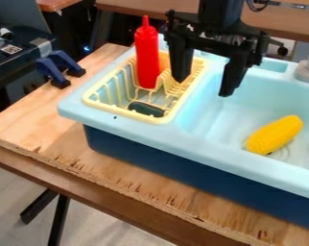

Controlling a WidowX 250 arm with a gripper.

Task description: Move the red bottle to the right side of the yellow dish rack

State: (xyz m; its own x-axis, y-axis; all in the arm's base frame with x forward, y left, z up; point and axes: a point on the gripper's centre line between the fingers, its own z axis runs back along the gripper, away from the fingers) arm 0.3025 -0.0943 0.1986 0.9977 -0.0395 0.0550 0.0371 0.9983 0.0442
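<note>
Over a light-blue toy sink [183,139], an empty pincer [204,86] hangs downward, spread wide, near a red squeeze bottle [146,57] upright in a yellow rack [96,102]; toy corn [274,134] lies in the basin [221,120].

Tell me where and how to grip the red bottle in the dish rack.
Probably best around the upper body, just under the shoulder, from above: the red bottle stands upright, that part rises above the yellow rack, and its sides suit a finger each, while the nozzle tapers thin.
</note>
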